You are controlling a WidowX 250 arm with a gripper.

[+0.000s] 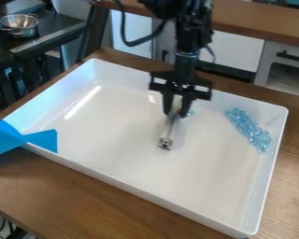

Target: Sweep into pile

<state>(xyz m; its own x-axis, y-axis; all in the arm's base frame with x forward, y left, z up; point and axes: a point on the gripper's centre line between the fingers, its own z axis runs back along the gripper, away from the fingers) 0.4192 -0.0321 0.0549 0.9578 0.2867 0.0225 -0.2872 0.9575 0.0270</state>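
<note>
Nearest, across the bottom of the frame: brown wood-grain table [83,200], under a large white rectangular tray [133,187]. Its raised walls presumably keep stray pieces in reach of the sweep. Bright blue tape-like strip [2,140] lies over the tray's left rim; we take it as an anchor against sliding.

Mid-frame: slim pale tool with a metallic lower end [169,130], hanging steeply into the tray, low end toward us. We cannot tell whether it touches the floor of the tray. The black claw [177,113] pinches its upper part, likely to leave the low end free for pushing.

Right side of the tray: clear light-blue beads [247,128] in a slanting band near the right wall, a few more just beside the claw. Judgement: partly gathered; the band wants pushing together from its ends, gently, lest beads scatter.

Beyond: wooden worktop [258,23] over white cabinets [238,50]; upper left, a shiny metal bowl [19,25] on a dark counter.
</note>
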